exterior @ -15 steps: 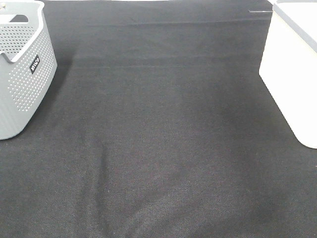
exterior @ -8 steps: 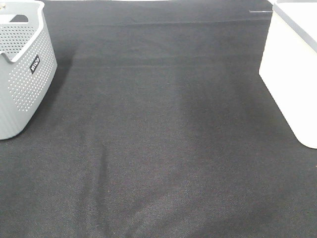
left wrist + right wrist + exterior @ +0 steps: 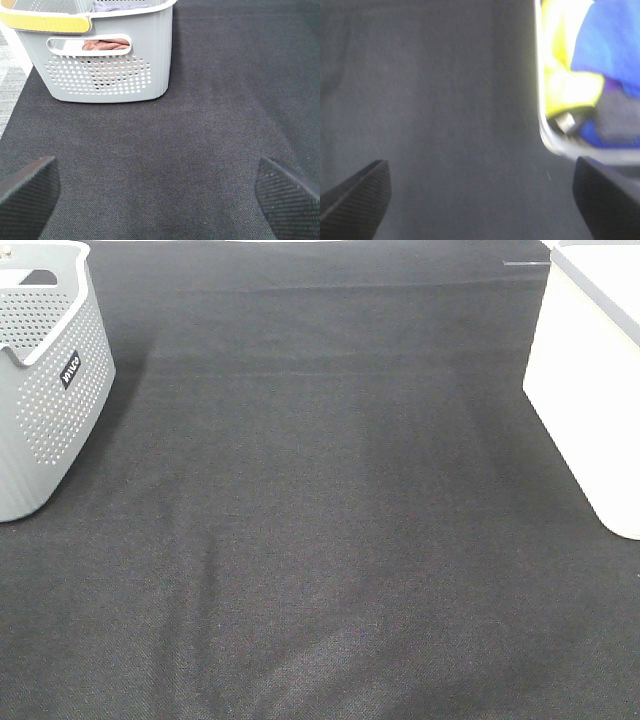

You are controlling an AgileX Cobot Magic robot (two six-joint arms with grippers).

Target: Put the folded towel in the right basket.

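No towel lies on the black cloth (image 3: 330,510). The white right basket (image 3: 590,390) stands at the right edge. The right wrist view shows its rim (image 3: 540,110) with a yellow towel (image 3: 565,75), a blue towel (image 3: 615,40) and a grey one (image 3: 620,117) inside. My right gripper (image 3: 480,200) is open and empty over the cloth beside that basket. My left gripper (image 3: 160,195) is open and empty, facing the grey left basket (image 3: 100,75). A brown towel (image 3: 102,45) shows through its handle slot. Neither gripper shows in the exterior high view.
The grey perforated basket (image 3: 50,410) stands at the left edge of the table. A lavender cloth (image 3: 117,7) lies at its top, next to a yellow handle strip (image 3: 45,22). The cloth's left edge (image 3: 12,112) borders a lighter floor.
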